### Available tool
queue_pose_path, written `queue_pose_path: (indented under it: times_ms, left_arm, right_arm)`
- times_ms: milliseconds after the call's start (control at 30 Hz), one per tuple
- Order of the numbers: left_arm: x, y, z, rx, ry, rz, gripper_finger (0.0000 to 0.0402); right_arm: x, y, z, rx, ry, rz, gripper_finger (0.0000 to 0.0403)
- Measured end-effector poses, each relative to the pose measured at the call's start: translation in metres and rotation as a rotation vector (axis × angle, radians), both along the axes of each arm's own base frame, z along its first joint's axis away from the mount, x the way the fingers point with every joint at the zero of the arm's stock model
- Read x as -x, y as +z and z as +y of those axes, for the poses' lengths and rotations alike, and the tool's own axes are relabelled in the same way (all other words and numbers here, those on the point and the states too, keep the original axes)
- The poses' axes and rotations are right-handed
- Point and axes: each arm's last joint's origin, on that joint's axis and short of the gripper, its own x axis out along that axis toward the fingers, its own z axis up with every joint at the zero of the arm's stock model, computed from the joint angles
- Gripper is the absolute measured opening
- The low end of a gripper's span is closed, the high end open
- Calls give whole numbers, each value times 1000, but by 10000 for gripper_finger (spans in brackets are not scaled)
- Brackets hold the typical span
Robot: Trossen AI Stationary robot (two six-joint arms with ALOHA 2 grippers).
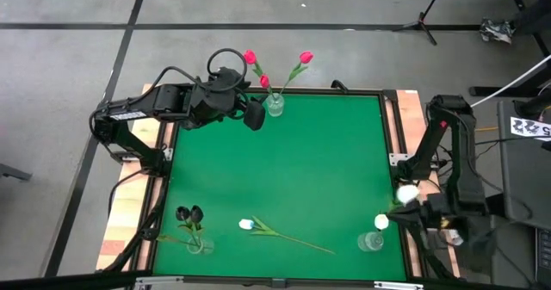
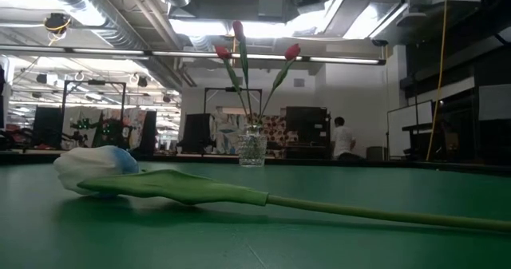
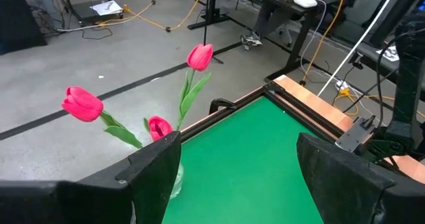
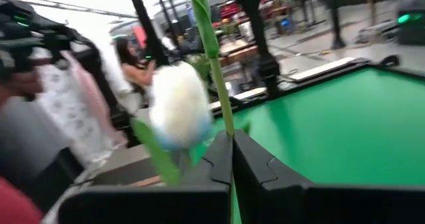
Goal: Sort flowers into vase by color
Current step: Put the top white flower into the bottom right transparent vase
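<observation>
Three pink-red flowers stand in a glass vase at the table's far edge, also seen as flowers in the left wrist view. My left gripper hovers open just left of that vase, holding nothing. A white flower lies flat on the green table near the front, large in the low view. Dark flowers stand in a near-left vase. One white flower stands in a near-right vase. My right gripper is shut on another white flower at the table's right edge. My right gripper pinches the white flower's thin green stem between its two shut fingers, well below the white head. The fingers reach level and lie across the stem. The flower is lifted clear of the table, over its right edge.
The middle of the green table is bare. A wooden rim frames the table. A tripod and cables lie on the floor beyond the far edge. A person stands far back in the room.
</observation>
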Motion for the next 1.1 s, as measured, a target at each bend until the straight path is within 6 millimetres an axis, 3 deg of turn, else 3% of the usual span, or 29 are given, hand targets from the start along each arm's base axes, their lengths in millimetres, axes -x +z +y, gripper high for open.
queue_pose_path:
  times_ms: [200, 333, 467, 633, 733, 833, 967, 1100]
  left_arm:
    - [0, 0, 3, -3, 12, 2, 294]
    - [1, 0, 8, -4, 29, 2, 294]
    - [1, 0, 15, -4, 54, 2, 294]
    - [2, 0, 19, 3, 72, -5, 294]
    - [2, 0, 19, 32, 90, -37, 294]
    - [2, 0, 18, 59, 102, -68, 294]
    - [-2, -2, 12, 98, 108, -102, 294]
    - [-9, -7, 4, 134, 101, -117, 294]
  right_arm:
    - [40, 45, -10, -18, 216, -4, 0]
    - [66, 86, -31, 25, 403, -12, 0]
    - [76, 117, -57, 183, 549, -62, 0]
    - [79, 138, -87, 392, 745, -169, 0]
    - [75, 144, -101, 434, 814, -211, 0]
    - [65, 146, -117, 343, 902, -197, 0]
    - [56, 132, -125, 244, 707, -113, 0]
    - [54, 102, -110, 108, 609, -50, 0]
